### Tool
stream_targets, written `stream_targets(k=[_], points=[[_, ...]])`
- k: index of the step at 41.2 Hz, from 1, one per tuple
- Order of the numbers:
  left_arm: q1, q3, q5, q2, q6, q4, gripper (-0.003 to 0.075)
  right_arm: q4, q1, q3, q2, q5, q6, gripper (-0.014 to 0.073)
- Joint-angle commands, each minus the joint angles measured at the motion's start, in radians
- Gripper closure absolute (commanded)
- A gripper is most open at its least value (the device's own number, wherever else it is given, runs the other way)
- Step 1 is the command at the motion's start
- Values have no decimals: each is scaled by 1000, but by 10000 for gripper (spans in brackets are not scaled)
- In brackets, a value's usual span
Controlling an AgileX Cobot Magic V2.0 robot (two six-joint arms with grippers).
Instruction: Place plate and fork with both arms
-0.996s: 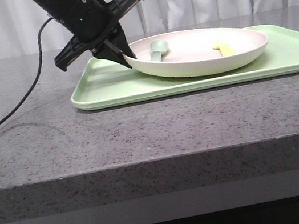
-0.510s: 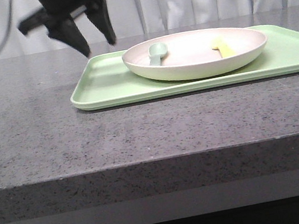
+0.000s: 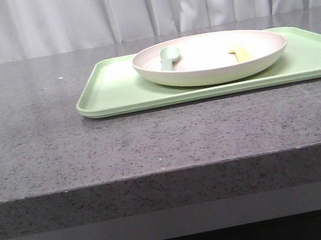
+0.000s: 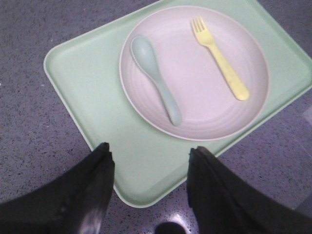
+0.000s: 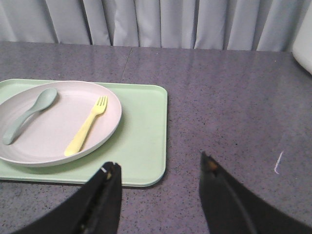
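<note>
Front view, near to far: the speckled grey counter [image 3: 151,140] fills the lower half of the frame, its front edge nearest; in the right centre lies the light-green tray [image 3: 112,91], cut off at the right edge; on it rests the plate [image 3: 214,70], seen nearly edge-on, so that its raised rim hides most of the spoon [image 3: 168,56] and of the fork [image 3: 239,51]; only a grey-green bowl and a yellow sliver show; white curtains [image 3: 140,5] close the top of the frame; neither arm appears in this view.

Left wrist view: the left gripper [image 4: 148,161] at the bottom edge, its two dark fingers spread wide and holding nothing, their bases cut off by the frame; beyond them the tray, two corners out of view; plate in the upper centre, spoon at its left, fork at its right, apart.

Right wrist view: the right gripper [image 5: 158,178] at the bottom, fingers likewise parted and empty; plate at the left, partly cut off by the frame edge; fork lying within it beside the spoon; a pale object at the upper right edge cannot be identified.
</note>
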Motion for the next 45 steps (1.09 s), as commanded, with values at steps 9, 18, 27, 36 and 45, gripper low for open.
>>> stream_targets(k=[9, 18, 27, 36, 45], points=[[-7, 271, -164, -286, 41, -42, 367, -8, 1, -32, 15, -76, -5, 197], [-7, 505, -221, -478, 41, -52, 367, -8, 1, -32, 15, -76, -5, 197], [-7, 677, -232, -650, 41, -78, 367, -8, 1, -32, 15, -76, -5, 197], [-7, 785, -232, -788, 41, -114, 367, -8, 1, -32, 15, -76, -5, 197], [-7, 803, -232, -831, 41, -105, 367, -8, 1, -32, 15, -76, -5, 197]])
